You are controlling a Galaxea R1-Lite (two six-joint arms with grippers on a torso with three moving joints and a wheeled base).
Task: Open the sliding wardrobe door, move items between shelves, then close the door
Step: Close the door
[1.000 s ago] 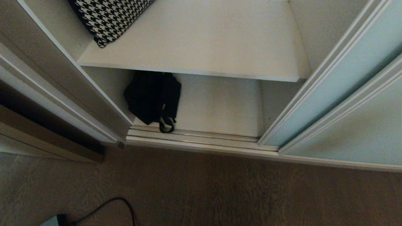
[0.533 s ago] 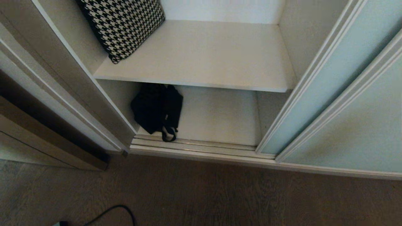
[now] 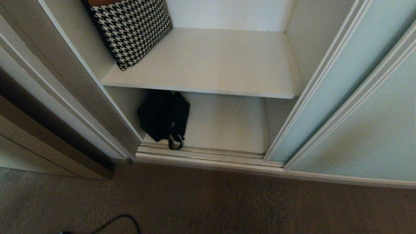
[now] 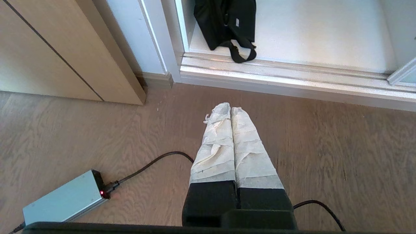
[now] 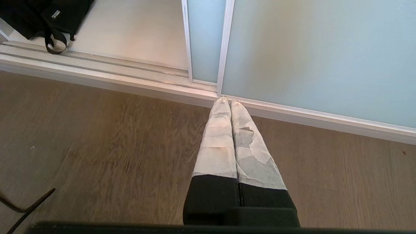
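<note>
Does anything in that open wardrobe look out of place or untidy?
One thing: the floppy black fabric bag slumps in the bottom compartment's left corner, and its strap loop spills over the metal door track, where the mint-green sliding door would run.

A black-and-white checked cushion (image 3: 130,31) is leaned in the left corner (its top has a brown panel). The brown wood floor (image 3: 227,201) is crossed by a black cable (image 4: 152,164), which is plugged into a grey box (image 4: 63,201) with a small red light.
</note>
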